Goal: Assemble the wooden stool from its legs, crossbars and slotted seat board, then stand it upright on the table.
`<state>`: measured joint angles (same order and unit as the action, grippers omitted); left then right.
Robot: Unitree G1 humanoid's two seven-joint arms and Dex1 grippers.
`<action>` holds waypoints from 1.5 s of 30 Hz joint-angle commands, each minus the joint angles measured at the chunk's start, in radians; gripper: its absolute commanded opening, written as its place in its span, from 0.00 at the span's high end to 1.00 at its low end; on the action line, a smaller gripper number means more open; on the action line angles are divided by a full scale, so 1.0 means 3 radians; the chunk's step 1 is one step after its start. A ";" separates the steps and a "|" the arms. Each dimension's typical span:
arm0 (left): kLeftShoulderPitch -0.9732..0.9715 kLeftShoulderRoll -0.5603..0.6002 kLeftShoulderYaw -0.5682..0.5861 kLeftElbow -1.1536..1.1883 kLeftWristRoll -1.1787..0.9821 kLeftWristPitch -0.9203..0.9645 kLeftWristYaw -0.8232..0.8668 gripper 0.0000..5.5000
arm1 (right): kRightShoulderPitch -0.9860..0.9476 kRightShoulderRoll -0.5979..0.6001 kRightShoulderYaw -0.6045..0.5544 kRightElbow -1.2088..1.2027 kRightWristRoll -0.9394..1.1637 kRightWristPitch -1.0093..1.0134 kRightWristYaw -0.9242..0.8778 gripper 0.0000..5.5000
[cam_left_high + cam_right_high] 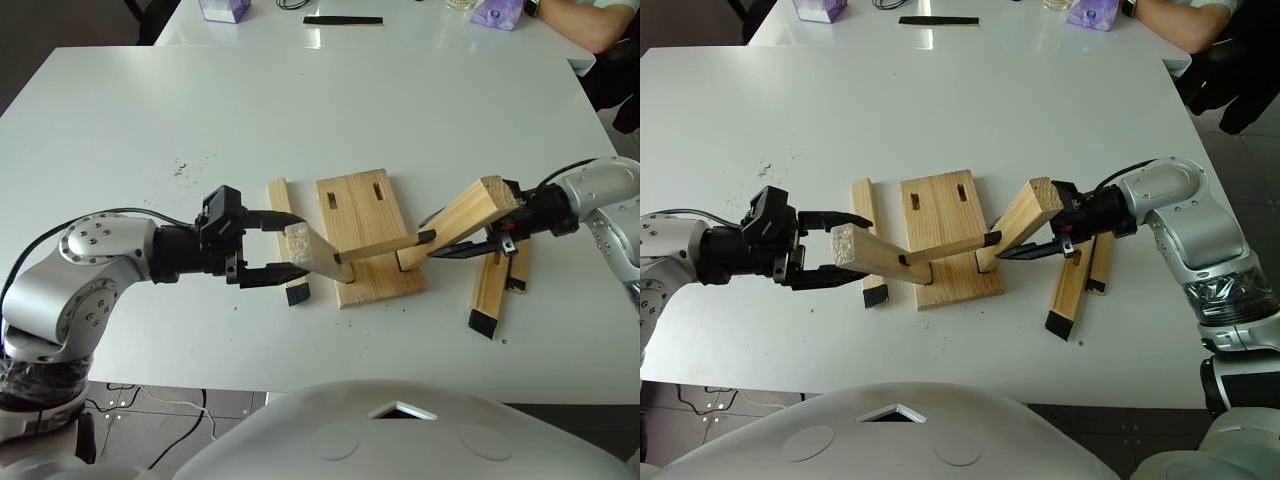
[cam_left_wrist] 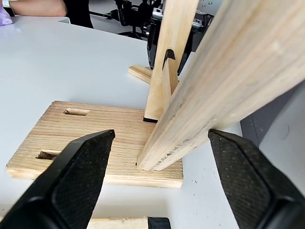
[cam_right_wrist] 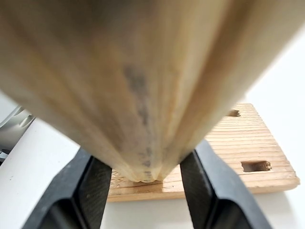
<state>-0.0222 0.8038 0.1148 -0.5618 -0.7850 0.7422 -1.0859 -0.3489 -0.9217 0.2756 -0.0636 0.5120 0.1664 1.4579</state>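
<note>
left tool (image 1: 300, 247): out over the bench from the left. Its fingers sit spread either side of the first leg's raised end, and the wrist view shows a gap next to each pad, so I'd call it open rather than clamped.
right tool (image 1: 445, 235): coming in from the right, fingers pinched onto the second leg from both sides.
first leg (image 1: 325, 258): tilted, high end between the left tool's fingers, low end down on the seat board.
second leg (image 1: 470, 212): also tilted, leaning the other way. The top end is up by the right wrist and the foot is at the board's right edge.
crossbar (image 1: 385, 247): runs between the two legs, just above the board, with a dark tip poking out at the second leg.
seat board (image 1: 355, 205): lying flat in the middle of the bench, two slots showing near its far edge.
loose stick (image 1: 281, 205): flat on the bench just left of the board, black cap on the near end.
two more sticks (image 1: 490, 290): lying side by side under the right arm, right of the board.
bench (image 1: 150, 150): white top.
</note>
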 commanded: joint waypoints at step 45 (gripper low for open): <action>-0.0362 -0.0665 -0.0758 0.1371 0.1899 -0.1723 0.0488 0.34 | 0.0033 0.0394 0.0246 -0.0120 -0.0535 0.0139 -0.0491 0.64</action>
<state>-0.0579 0.6212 -0.1704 -0.1390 -0.1715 0.2493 -0.9719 -0.3684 -0.8046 0.3103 -0.1046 0.4211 0.1959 1.2978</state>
